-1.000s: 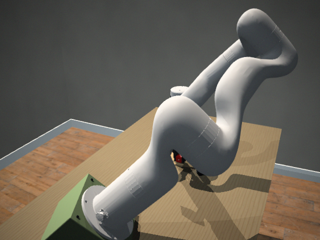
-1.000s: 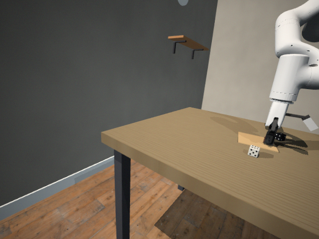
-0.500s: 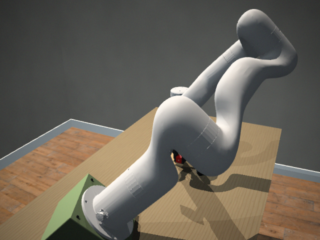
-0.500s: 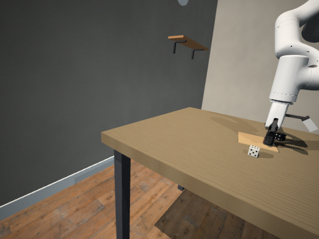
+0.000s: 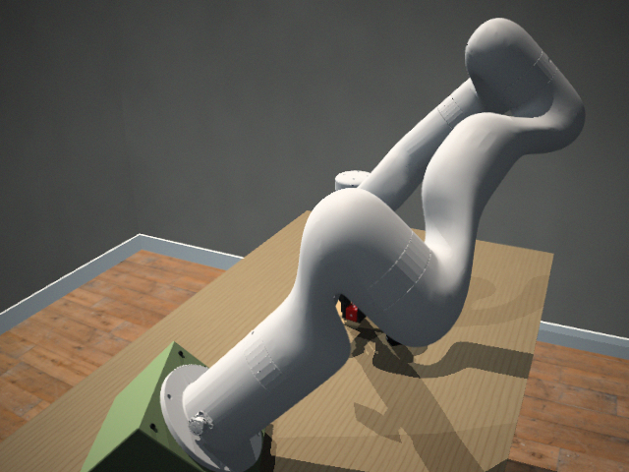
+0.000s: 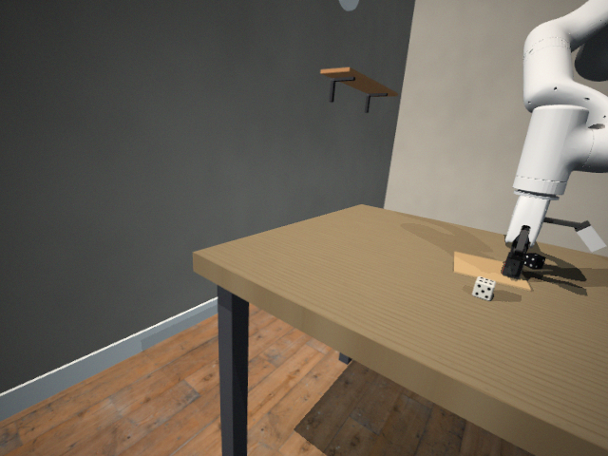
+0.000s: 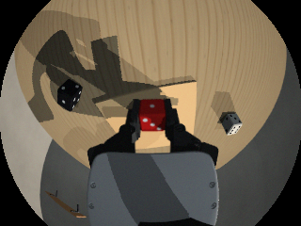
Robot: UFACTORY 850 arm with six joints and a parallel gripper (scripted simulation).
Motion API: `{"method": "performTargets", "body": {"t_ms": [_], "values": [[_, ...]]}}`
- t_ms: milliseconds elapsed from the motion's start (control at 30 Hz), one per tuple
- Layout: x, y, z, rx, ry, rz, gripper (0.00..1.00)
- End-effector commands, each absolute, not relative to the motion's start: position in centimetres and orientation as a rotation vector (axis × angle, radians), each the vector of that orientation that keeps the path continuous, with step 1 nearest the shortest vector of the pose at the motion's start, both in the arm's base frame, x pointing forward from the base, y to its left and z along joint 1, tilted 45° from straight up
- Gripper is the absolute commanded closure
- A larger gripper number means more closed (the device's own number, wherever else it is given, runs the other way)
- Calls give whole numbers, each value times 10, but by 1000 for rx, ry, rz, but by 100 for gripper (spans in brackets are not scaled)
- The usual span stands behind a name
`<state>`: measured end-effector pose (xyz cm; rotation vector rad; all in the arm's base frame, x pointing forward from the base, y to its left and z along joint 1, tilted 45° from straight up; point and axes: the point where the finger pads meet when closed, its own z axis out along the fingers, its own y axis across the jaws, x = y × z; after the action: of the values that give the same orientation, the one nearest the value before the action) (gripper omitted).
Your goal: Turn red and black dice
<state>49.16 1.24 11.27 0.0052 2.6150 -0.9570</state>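
Hand (image 5: 351,311) (image 6: 512,271) (image 7: 152,106) around pipped red die (image 5: 351,313) (image 6: 503,267) (image 7: 152,115)

And across this last second, no change can be made out, folks! Top view, exterior view, each matches its earlier pictures as far as the eye can tell. Over to the wrist view: just the current picture there, so any change close in can't be called.
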Motion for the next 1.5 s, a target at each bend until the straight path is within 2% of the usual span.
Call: {"method": "performTargets", "body": {"t_ms": [0, 600, 633, 800, 833, 967, 1000, 1067, 1100, 1467], "values": [[492, 13, 113, 5, 2614, -956, 73], [492, 13, 113, 5, 2614, -956, 73], [492, 13, 113, 5, 2614, -956, 69], [492, 13, 113, 5, 2614, -956, 65], [492, 13, 113, 5, 2614, -956, 61], [492, 13, 113, 5, 2614, -956, 61], [492, 13, 113, 5, 2614, -956, 57], [492, 13, 113, 5, 2614, -956, 57], [492, 13, 113, 5, 2614, -956, 53], [492, 13, 113, 5, 2614, -956, 53]]}}
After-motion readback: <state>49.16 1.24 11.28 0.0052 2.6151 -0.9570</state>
